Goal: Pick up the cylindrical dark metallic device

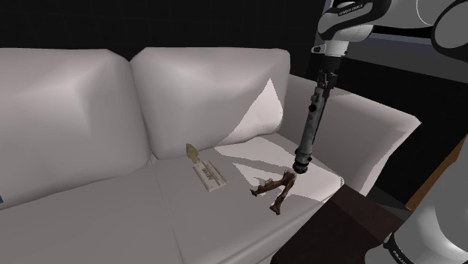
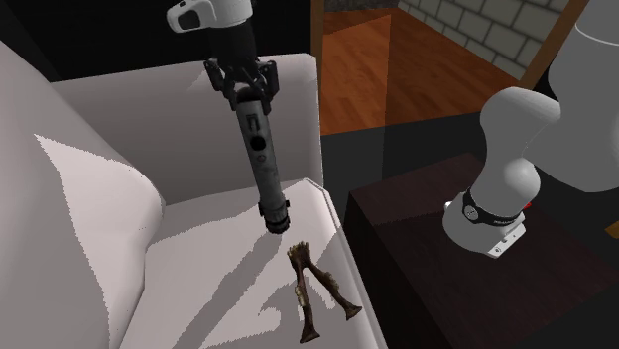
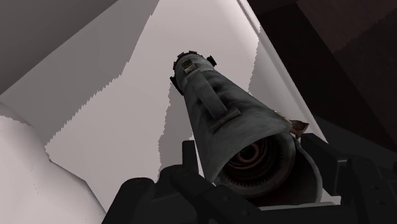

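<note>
Cylindrical device (image 1: 310, 124) aloft over sofa (image 1: 112, 217), near figurine (image 1: 274, 187)

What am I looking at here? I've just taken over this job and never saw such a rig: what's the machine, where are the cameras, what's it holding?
The machine is a white robot arm standing on a dark box beside a white sofa. The shoulder view looks down from beside that box, the second exterior view looks from another side, and the wrist view looks along the tool itself. The tool, a black two-finger clamp, is shut on the dark cylindrical device, which hangs nearly upright over the seat. On the seat lie a brown forked figurine and a pale flat object.
</note>
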